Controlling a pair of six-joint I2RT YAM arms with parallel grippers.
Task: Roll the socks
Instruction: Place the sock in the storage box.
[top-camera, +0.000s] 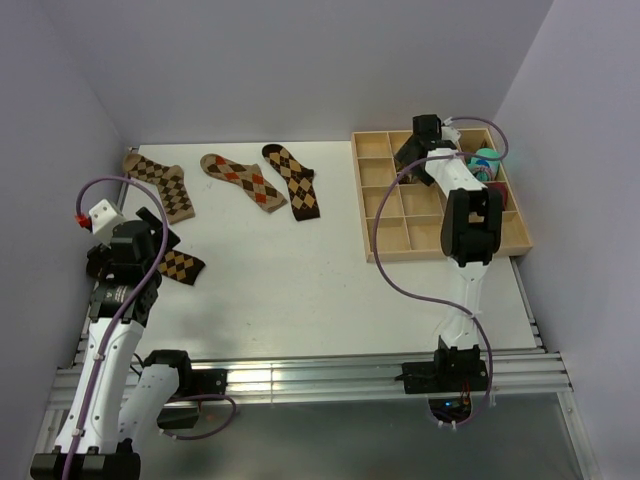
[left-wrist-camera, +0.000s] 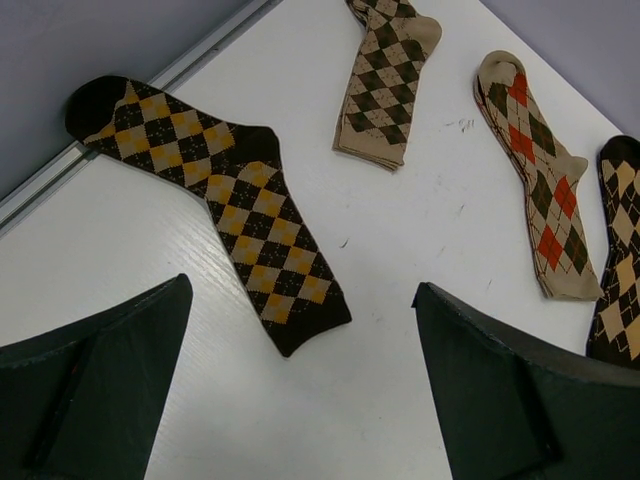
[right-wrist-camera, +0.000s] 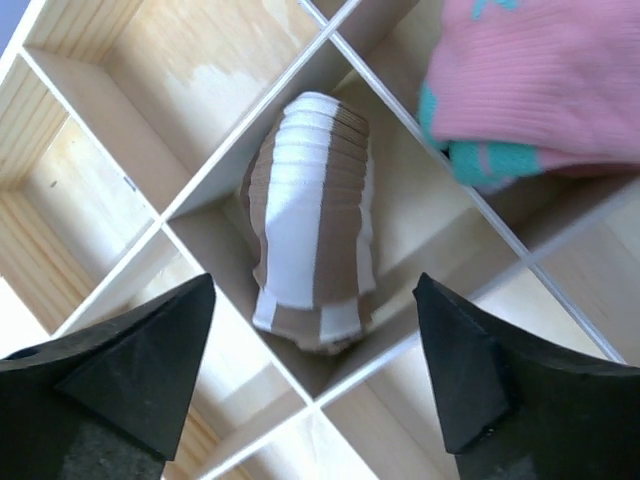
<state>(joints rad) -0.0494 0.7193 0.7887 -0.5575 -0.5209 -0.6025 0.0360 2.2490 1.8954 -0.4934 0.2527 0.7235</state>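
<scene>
Cataloguing socks: both my pincers released, nothing held.
Under my right pincer (right-wrist-camera: 312, 300): the striped roll (right-wrist-camera: 310, 220), in the tray (right-wrist-camera: 250, 125) cell directly below. Ahead of my left pincer (left-wrist-camera: 302, 290): a flat argyle sock (left-wrist-camera: 230, 195) on the desk (left-wrist-camera: 380, 250), likely soft, light, limp; I'd pinch its far toe end.

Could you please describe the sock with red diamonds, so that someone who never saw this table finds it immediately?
On the white table, left of the wooden compartment tray, three flat argyle socks lie in a row along the far edge. The tan knit sock is the middle one. Only it has red diamonds; its left neighbour and right neighbour show only browns and tans.
</scene>
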